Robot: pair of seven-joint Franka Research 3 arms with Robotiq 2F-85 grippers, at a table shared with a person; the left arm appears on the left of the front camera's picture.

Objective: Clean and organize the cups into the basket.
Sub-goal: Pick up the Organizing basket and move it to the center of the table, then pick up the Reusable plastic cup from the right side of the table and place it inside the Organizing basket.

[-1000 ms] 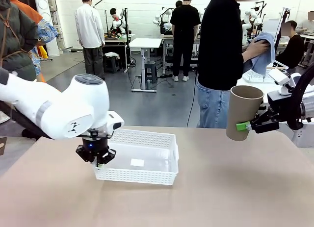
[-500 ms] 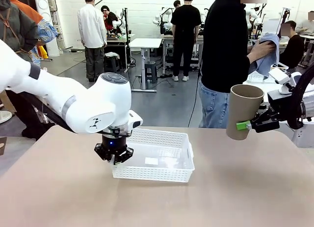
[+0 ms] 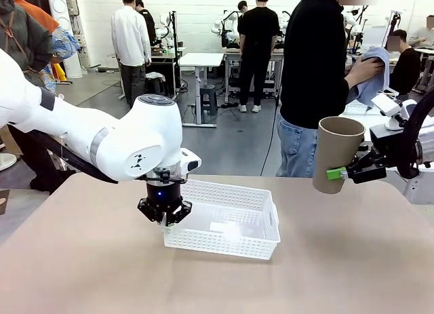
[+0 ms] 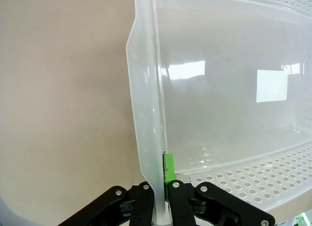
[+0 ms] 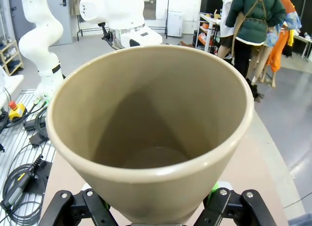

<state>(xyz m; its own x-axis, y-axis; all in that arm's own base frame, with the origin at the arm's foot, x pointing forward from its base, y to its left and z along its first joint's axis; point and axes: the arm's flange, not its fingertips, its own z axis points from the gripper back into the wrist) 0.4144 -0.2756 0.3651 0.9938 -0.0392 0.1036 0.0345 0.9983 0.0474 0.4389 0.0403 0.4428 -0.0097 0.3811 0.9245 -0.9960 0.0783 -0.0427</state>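
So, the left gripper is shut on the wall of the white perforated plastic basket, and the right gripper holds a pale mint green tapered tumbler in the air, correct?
Not the colour: the tapered tumbler in the right gripper is tan-brown, as the front view shows. The left gripper is shut on the wall of the white basket.

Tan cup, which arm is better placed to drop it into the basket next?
Likely the right. The right gripper holds the tan cup upright above the table, right of the basket. The left gripper is shut on the basket's end wall, so it's occupied.
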